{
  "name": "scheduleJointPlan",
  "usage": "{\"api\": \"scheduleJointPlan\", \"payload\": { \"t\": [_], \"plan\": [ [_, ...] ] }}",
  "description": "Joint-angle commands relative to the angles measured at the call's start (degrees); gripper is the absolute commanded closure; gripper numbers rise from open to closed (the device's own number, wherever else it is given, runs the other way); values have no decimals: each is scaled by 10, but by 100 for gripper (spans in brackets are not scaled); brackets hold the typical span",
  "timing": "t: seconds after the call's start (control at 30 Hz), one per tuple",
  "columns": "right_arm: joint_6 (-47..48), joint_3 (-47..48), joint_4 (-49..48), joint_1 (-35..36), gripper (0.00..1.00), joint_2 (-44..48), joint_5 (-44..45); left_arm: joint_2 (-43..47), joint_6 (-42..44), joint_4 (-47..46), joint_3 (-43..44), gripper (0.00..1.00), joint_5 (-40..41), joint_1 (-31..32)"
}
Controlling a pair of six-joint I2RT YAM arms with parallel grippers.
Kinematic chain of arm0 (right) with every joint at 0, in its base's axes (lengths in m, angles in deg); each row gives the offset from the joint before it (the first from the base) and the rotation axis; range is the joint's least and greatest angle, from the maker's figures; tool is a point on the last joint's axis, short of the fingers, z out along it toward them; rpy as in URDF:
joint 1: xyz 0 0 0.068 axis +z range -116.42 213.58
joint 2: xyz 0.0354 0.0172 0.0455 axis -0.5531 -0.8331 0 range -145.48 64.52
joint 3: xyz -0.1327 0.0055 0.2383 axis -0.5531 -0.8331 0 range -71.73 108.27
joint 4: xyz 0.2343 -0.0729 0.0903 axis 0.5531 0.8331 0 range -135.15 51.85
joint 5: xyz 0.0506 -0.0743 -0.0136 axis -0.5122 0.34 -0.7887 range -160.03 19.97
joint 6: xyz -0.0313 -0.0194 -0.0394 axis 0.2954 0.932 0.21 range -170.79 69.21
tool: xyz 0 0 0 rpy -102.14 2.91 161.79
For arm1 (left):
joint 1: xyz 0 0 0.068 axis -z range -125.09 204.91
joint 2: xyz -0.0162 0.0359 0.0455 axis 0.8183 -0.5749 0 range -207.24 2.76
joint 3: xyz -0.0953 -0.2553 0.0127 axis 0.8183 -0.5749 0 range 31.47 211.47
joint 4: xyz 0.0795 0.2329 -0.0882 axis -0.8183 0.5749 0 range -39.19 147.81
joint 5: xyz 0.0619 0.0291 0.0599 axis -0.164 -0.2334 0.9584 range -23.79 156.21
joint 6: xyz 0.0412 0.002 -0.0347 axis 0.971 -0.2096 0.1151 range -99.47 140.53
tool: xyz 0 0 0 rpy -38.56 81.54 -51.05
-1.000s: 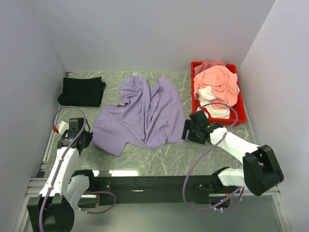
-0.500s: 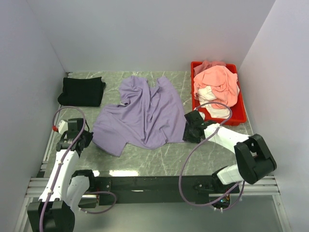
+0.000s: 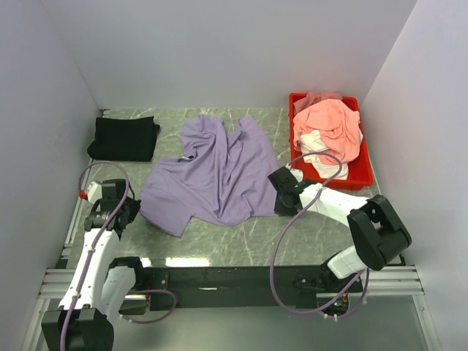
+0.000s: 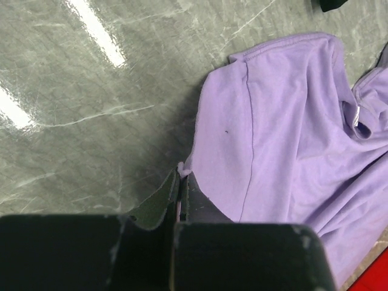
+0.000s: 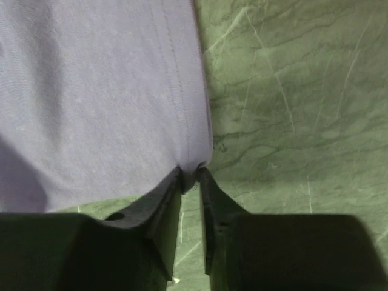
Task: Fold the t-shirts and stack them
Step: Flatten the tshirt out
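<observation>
The left claw (image 4: 182, 185) is pinched tight on a corner of the purple shirt (image 3: 219, 175). The right claw (image 5: 191, 177) is pinched on the shirt's other edge. The shirt lies spread out on the worktop (image 3: 307, 234) between the two claws.

Softly, evenly lit from above in the top view, with pale glare bars on the table (image 3: 241, 238) near its front edge. 2 white glare streaks in the left wrist view. Dimmer in the right wrist view, shadow darkening the lavender-purple shirt (image 5: 91, 91) at lower left.
</observation>
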Motion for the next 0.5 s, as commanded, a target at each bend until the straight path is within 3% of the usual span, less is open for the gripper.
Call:
{"api": "scheduleJointPlan", "payload": {
  "t": [0.0,0.13,0.33,0.47],
  "plan": [
    [-22,11,22,11,79,-19,24,12,9,-10,8,99,3,-2],
    [-19,20,22,16,98,-18,37,13,10,-5,14,99,6,-2],
    [25,94,64,13,100,50,100,28,7,-17,56,99,2,-2],
    [50,152,83,3,100,123,134,32,4,-39,129,99,-2,-1]
  ]
}}
